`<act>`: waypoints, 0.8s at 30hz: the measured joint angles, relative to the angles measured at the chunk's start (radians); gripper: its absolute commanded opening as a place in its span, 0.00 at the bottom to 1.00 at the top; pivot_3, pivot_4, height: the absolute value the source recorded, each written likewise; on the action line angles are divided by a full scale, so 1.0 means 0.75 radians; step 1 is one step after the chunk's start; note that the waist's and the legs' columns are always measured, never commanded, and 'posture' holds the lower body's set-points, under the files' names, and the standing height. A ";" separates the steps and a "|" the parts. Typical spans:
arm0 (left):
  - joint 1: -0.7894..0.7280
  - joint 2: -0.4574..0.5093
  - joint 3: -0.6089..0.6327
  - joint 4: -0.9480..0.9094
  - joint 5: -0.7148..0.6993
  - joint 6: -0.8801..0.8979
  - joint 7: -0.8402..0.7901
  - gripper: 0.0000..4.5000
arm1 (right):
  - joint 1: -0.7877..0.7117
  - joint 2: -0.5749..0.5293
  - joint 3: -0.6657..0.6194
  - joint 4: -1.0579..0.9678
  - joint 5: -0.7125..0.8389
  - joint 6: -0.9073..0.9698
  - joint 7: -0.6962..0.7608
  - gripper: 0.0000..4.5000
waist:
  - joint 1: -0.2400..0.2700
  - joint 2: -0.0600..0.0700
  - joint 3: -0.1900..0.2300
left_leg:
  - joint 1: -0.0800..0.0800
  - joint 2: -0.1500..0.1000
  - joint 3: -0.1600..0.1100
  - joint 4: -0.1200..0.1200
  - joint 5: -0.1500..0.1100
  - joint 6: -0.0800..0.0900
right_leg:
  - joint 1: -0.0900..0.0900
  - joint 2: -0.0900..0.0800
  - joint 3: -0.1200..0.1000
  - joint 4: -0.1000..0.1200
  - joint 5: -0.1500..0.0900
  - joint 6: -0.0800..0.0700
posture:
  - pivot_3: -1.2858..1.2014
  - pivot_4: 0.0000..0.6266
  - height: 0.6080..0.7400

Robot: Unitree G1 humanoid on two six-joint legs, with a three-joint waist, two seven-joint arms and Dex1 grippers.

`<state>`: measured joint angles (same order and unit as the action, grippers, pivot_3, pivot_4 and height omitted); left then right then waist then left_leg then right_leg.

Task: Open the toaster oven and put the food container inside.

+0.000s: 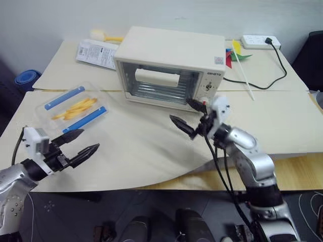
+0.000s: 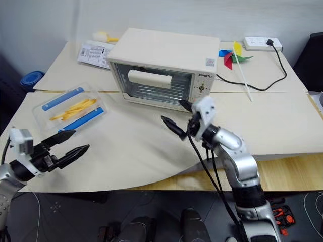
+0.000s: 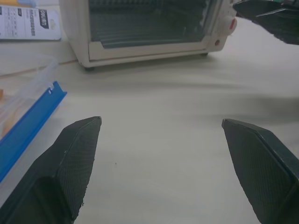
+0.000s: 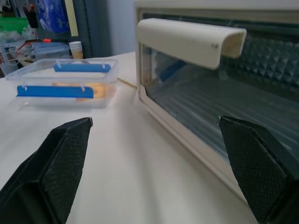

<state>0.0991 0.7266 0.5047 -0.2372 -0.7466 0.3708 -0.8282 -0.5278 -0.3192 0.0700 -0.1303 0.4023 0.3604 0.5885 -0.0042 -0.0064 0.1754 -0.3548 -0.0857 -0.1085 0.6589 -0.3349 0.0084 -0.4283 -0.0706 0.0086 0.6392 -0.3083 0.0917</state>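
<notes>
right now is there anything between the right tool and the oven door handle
No. The right tool is open, and the right wrist view shows nothing before the toaster oven's handle.

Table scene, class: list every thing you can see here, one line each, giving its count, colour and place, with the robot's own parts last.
toaster oven: one, cream-white, door shut, middle of the table toward the back.
food container: one, clear with two blue strips and yellow food inside, left of the oven.
leaflet: one, white printed, behind the container, at the oven's back left corner.
yellow and cream object: one, back edge, behind the leaflet; too small to name.
pinwheel: one, multicoloured on a white stick, right of the oven.
power strip: one, white, back right, black cable plugged in.
table: one, covered in cream sheets.
left pincer: one, black, open, in front of the container.
right pincer: one, black, open, before the oven's right front.
</notes>
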 measured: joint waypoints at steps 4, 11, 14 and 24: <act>-0.017 -0.029 0.010 -0.052 -0.017 0.023 0.043 0.97 | -0.130 0.064 0.003 0.091 -0.038 0.010 -0.044 1.00 | 0.000 0.000 0.000 | 0.000 -0.001 0.000 0.000 0.000 0.000 | -0.001 0.000 0.000 0.000 0.000 0.000 | 0.52 0.24 1.00; -0.010 -0.096 0.000 -0.107 -0.013 0.032 0.109 0.97 | -0.223 0.130 0.001 0.189 -0.069 -0.053 -0.061 1.00 | -0.002 0.000 0.000 | 0.000 0.000 0.000 0.000 0.000 0.000 | -0.001 0.000 0.000 0.001 0.000 0.000 | 0.52 0.24 1.00; -0.041 -0.112 -0.005 -0.106 -0.012 0.042 0.146 0.97 | -0.204 0.118 0.018 0.174 -0.080 -0.066 -0.006 1.00 | -0.003 0.000 0.000 | 0.000 0.000 0.000 0.000 0.000 0.000 | -0.002 0.000 0.000 0.002 0.000 0.000 | 0.52 0.24 1.00; -0.507 -0.076 -0.044 0.148 0.020 0.098 0.274 0.50 | 0.010 -0.044 0.177 0.046 -0.159 -0.187 0.276 1.00 | -0.003 -0.001 0.000 | -0.001 0.000 0.001 0.003 0.000 -0.001 | -0.002 0.002 0.000 0.005 0.000 0.000 | 0.52 0.24 1.00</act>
<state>-0.2809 0.6693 0.4716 -0.1264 -0.7314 0.4446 -0.6228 -0.5204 -0.3520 0.2027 -0.0961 0.2827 0.2206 0.7955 -0.0065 -0.0067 0.1756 -0.3552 -0.0860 -0.1078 0.6609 -0.3349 0.0076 -0.4301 -0.0694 0.0084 0.6433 -0.3082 0.0917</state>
